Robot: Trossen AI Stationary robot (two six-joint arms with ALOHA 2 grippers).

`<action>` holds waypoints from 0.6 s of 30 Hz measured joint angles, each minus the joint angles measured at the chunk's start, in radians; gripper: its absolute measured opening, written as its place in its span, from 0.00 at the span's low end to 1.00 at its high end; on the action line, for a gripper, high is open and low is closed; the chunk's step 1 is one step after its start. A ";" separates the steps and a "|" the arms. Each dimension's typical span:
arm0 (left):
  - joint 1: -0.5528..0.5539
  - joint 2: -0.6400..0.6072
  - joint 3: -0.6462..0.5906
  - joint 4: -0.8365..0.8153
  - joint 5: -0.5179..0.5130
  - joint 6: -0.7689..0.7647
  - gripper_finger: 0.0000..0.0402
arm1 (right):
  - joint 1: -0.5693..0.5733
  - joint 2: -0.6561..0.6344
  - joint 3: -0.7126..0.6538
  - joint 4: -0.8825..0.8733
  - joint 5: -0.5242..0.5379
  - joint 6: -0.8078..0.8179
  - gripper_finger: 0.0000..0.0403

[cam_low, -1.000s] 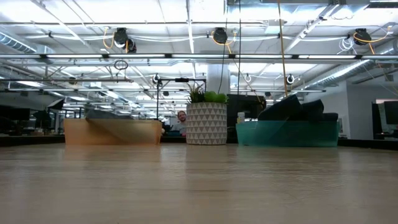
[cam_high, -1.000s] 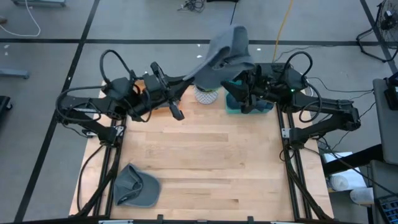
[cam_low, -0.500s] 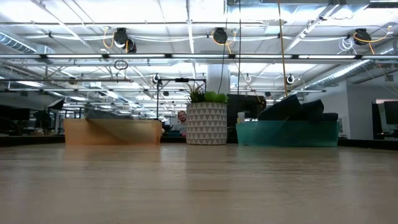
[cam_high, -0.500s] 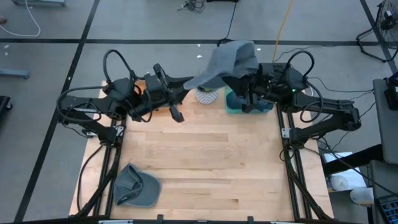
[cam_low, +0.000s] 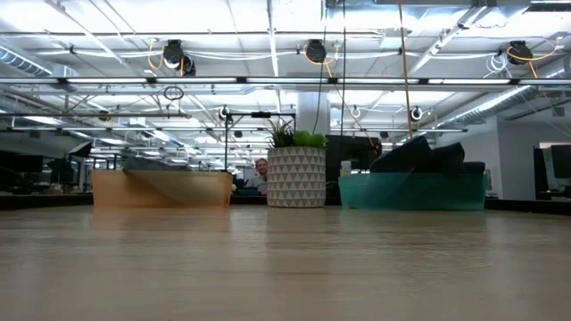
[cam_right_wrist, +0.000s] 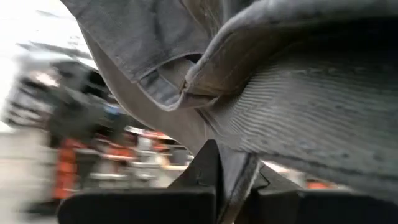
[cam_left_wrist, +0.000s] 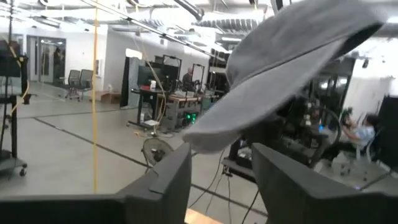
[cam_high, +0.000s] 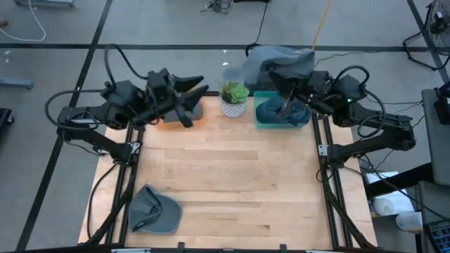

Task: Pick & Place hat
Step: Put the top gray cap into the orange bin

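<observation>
The soft grey fabric hat (cam_high: 275,62) is passing over: since the earlier frame the left gripper (cam_high: 191,91) is letting go and pulling back, jaws standing apart and empty, while the right gripper (cam_high: 285,107) is clamping its jaws on the cloth, holding it aloft above the teal plastic bin (cam_high: 281,114). It looks light and floppy; gripping the brim should steady it. The potted green plant (cam_high: 233,99) is crowding close beside the bin, while the wooden tabletop (cam_high: 225,183) is offering open room.

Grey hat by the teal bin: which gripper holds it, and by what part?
The right gripper is shut on the hat, pinching a fold of fabric at its edge. The left gripper is open and holds nothing.
</observation>
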 joint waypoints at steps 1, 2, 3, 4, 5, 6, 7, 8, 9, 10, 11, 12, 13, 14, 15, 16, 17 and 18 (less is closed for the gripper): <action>0.003 -0.008 0.000 -0.002 0.001 -0.018 0.45 | 0.000 -0.006 0.000 -0.001 0.033 -0.047 0.00; 0.004 -0.014 0.000 0.000 0.003 -0.037 0.46 | 0.002 -0.008 0.000 -0.004 0.071 -0.097 0.00; 0.010 -0.020 0.000 0.001 0.007 -0.054 0.48 | 0.002 -0.009 0.000 -0.002 0.100 -0.142 0.00; 0.015 -0.026 0.000 -0.001 0.010 -0.070 0.49 | 0.002 -0.008 0.000 -0.001 0.123 -0.187 0.00; 0.019 -0.030 0.000 -0.009 0.011 -0.090 0.50 | 0.002 -0.008 0.000 -0.004 0.143 -0.230 0.00; 0.022 -0.034 0.000 -0.022 0.012 -0.117 0.51 | 0.002 -0.006 0.000 -0.007 0.163 -0.270 0.00; 0.028 -0.039 0.000 -0.036 0.012 -0.150 0.51 | 0.002 -0.006 0.000 -0.008 0.184 -0.310 0.00; 0.034 -0.046 0.000 -0.051 0.013 -0.183 0.51 | 0.003 -0.006 0.000 -0.008 0.206 -0.352 0.00; 0.042 -0.054 0.000 -0.069 0.014 -0.219 0.51 | 0.003 -0.006 0.000 -0.006 0.230 -0.395 0.00; 0.049 -0.063 0.000 -0.083 0.021 -0.258 0.51 | 0.003 -0.006 0.000 -0.003 0.256 -0.441 0.00; 0.058 -0.072 0.000 -0.097 0.033 -0.297 0.50 | 0.003 -0.007 0.000 0.002 0.287 -0.493 0.00; 0.067 -0.081 0.000 -0.110 0.049 -0.337 0.50 | 0.003 -0.007 0.000 0.010 0.324 -0.550 0.00; 0.079 -0.088 0.000 -0.121 0.067 -0.378 0.49 | 0.003 -0.007 0.000 0.024 0.361 -0.614 0.00; 0.089 -0.092 0.000 -0.130 0.087 -0.420 0.48 | 0.003 -0.006 0.000 0.044 0.398 -0.678 0.00; 0.099 -0.094 0.000 -0.136 0.108 -0.470 0.48 | 0.002 -0.006 0.000 0.069 0.430 -0.743 0.00; 0.110 -0.095 0.000 -0.137 0.130 -0.522 0.47 | 0.001 -0.006 0.000 0.100 0.456 -0.806 0.00; 0.122 -0.095 0.000 -0.138 0.153 -0.572 0.46 | -0.003 -0.006 0.000 0.133 0.474 -0.867 0.00; 0.133 -0.095 0.000 -0.139 0.174 -0.623 0.46 | -0.009 -0.007 0.000 0.161 0.479 -0.921 0.00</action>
